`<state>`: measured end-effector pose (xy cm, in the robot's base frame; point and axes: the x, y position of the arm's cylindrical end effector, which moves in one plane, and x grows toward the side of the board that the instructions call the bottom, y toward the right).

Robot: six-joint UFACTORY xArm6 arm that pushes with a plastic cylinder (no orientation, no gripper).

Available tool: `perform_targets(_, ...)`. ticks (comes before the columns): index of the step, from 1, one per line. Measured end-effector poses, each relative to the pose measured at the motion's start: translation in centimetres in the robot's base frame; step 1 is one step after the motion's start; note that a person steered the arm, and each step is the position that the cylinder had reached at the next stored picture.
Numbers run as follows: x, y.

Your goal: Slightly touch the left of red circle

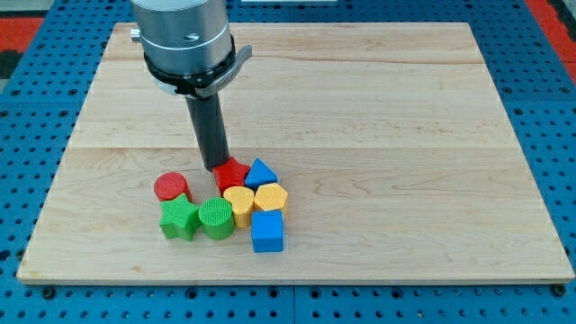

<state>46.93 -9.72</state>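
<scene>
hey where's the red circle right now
The red circle sits at the left end of the block cluster, low and left of centre on the board, just above the green star. My tip is to its right, by the red star.

Everything sits on the board (360,108), placed around the heart (238,200). Circle (171,186) off to its left, cylinder (216,217) touching its left, green star (179,219) beyond. Red star (233,173) just above it, my tip (219,168) at that star's upper left. Triangle (261,172) up-right, hexagon (270,197) right, cube (267,231) below-right.
</scene>
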Motion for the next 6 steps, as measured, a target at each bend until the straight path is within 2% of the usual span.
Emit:
perform_targets(1, -2.8, -1.7)
perform_targets(2, -0.3, -7.3)
perform_targets(3, 2.2, -9.2)
perform_targets(4, 3.8, -8.9)
perform_targets(5, 3.8, -5.3)
perform_targets(6, 3.8, -5.3)
